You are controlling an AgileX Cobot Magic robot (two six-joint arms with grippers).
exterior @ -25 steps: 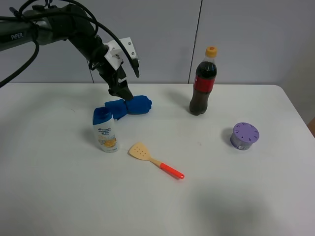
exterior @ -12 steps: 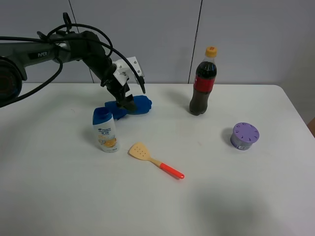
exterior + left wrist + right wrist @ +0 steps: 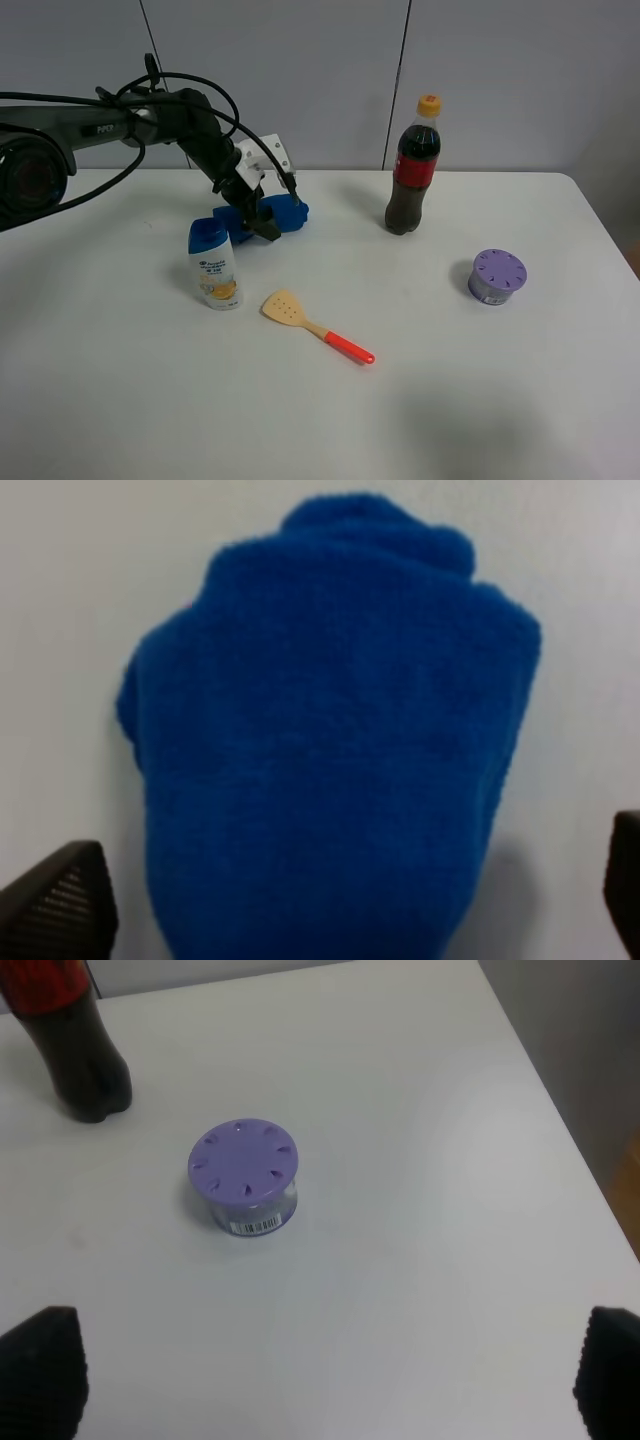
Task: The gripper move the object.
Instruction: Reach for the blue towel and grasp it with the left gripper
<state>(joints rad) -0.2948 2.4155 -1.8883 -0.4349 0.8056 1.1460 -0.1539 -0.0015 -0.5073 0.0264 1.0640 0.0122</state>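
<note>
Blue fleecy cloth: the object [image 3: 288, 213] lay toward the far left of the table [image 3: 450, 400], just behind the shampoo bottle [image 3: 214, 265] and well apart from the cola bottle [image 3: 413, 165].

You had the left gripper [image 3: 262, 222] down over the bundle's middle with the jaws spread. In the left wrist view a finger [image 3: 58, 908] showed at each edge, the cloth sat between them, and neither pad touched it. So nothing was gripped yet.

The right gripper [image 3: 320, 1385] was also spread wide and held nothing, looking down at the purple-lidded jar [image 3: 243, 1175] (I couldn't find that arm in the high view).

My read was that you were at the close-and-pinch step. What it called for:
- Centre on the waist between the two lumps, so both sides hang evenly.
- Get low enough that the pads bite bulk, not just surface fuzz.
- Close all the way, because soft cloth compresses and a partial squeeze likely slips.
- Lift straight up before moving sideways. The shampoo bottle was close on the near side, and a trailing lump or the wrist could tip it.
</note>
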